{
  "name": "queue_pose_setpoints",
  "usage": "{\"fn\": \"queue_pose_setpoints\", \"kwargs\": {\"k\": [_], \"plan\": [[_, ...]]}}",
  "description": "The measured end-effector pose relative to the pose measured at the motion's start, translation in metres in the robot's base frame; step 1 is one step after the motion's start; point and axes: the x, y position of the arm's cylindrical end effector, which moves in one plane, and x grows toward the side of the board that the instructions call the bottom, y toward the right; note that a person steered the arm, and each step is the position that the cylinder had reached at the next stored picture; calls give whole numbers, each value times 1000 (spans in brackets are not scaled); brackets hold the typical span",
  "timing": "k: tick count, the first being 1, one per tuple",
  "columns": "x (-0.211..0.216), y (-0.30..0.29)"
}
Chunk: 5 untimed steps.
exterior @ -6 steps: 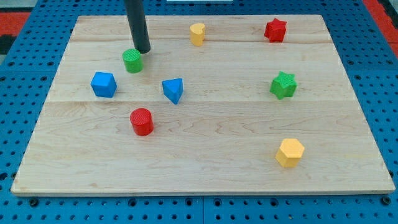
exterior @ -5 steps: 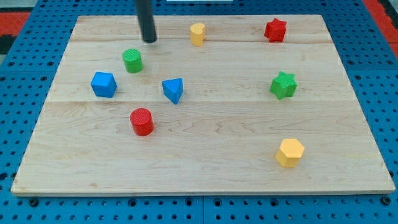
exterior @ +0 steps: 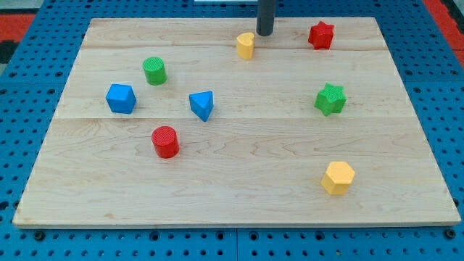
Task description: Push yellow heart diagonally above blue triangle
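Camera view: our tip (exterior: pixel 264 33) has swung right, now just beyond the yellow heart (exterior: pixel 246 45) (nudged rightward); no fingers on this rod; blue triangle (exterior: pixel 203 105) unmoved.

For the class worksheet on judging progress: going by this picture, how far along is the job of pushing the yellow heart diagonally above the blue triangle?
Done: my tip has reached the yellow heart and sits just to its upper right, close enough that contact cannot be ruled out. In hand: the push toward the view's lower left. Left: the heart lies near the view's top, well up and right of the blue triangle, so it must travel closer to its diagonal spot.
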Motion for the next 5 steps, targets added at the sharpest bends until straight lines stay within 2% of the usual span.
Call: {"fn": "queue_pose_setpoints", "kwargs": {"k": [1,2,3,4,5], "plan": [[35,-19],[90,-8],[82,-6],[13,30],[-16,34]]}}
